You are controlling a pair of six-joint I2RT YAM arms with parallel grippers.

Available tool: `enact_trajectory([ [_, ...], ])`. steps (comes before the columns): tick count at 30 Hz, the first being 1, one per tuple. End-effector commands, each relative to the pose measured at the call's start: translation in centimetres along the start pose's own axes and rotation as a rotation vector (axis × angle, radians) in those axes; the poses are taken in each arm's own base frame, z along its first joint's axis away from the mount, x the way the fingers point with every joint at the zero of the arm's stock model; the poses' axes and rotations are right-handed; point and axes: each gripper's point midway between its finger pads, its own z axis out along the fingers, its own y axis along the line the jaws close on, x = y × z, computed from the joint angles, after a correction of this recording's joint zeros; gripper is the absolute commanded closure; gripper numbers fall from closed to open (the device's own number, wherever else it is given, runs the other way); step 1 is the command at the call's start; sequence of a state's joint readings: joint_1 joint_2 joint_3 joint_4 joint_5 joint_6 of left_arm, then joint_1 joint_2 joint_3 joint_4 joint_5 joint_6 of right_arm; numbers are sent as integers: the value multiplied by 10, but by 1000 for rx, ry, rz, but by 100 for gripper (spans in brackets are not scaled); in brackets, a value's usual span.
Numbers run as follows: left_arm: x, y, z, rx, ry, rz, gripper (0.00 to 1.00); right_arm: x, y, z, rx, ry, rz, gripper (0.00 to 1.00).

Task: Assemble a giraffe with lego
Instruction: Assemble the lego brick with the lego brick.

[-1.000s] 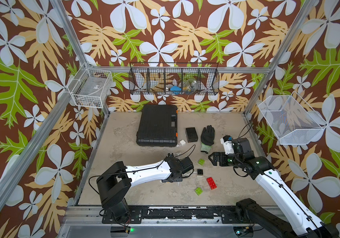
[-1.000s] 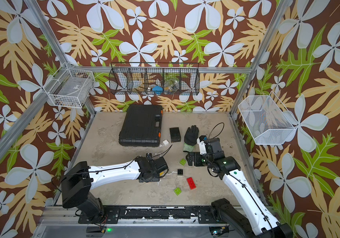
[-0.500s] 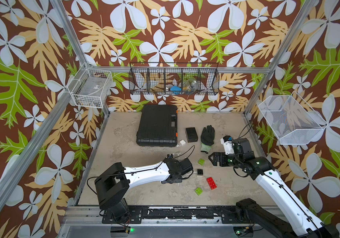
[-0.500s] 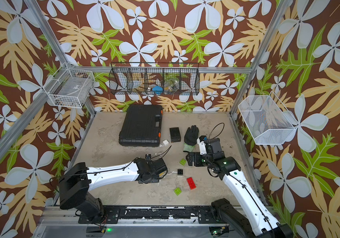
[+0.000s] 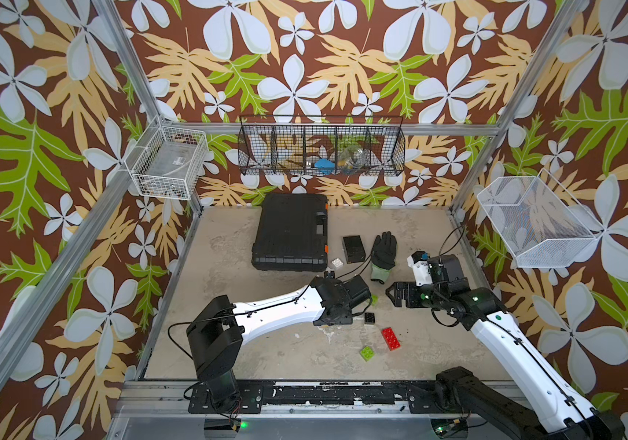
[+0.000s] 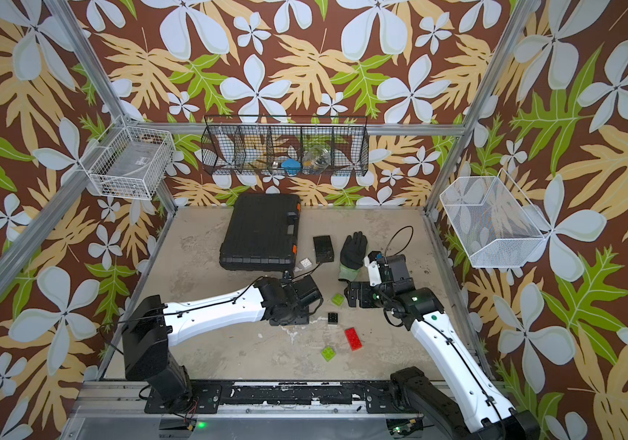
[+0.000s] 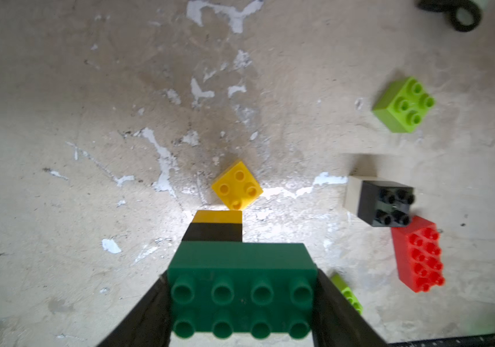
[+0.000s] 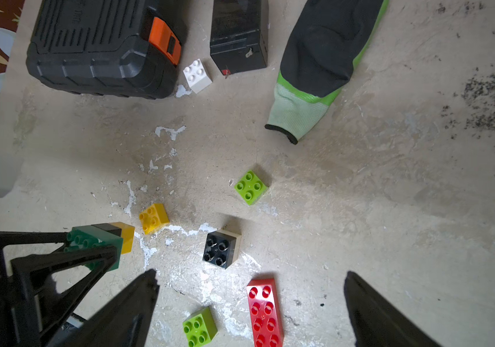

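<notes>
left tool (image 7: pixel 241 288) rose and shifted sideways, clamped on the dark green brick (image 7: pixel 240 261); right tool (image 8: pixel 250 276) gapes empty

We find both top views bright and evenly lit from above, sharp throughout, with only faint soft shadows under the arms on the table (image 5: pixel 228 247). In the left wrist view a glare patch whitens the table beside the yellow brick (image 7: pixel 237 187). The dark green brick (image 7: pixel 241 288) close to the lens is slightly soft, and the far corners blur. The black brick (image 7: pixel 385 204) throws a short dark shadow. In the right wrist view the fingers (image 8: pixel 126 312) of the right end effector (image 8: pixel 250 272) are blurred silhouettes, and things lean outward towards the edges.
</notes>
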State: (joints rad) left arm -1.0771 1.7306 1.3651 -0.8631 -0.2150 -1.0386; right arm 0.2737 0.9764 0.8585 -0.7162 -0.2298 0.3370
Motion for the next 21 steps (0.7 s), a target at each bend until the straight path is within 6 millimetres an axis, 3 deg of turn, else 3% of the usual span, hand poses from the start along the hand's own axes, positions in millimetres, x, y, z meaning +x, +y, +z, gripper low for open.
enact_trajectory([
  [1, 1, -15, -1, 34, 16, 58, 69, 10, -9, 8, 23, 37, 32, 1],
  [9, 9, -54, 8, 144, 62, 125, 69, 23, -23, 31, 35, 86, 148, 1],
  [21, 7, -74, 30, 141, 76, 171, 69, 26, -33, 38, 59, 96, 179, 1],
])
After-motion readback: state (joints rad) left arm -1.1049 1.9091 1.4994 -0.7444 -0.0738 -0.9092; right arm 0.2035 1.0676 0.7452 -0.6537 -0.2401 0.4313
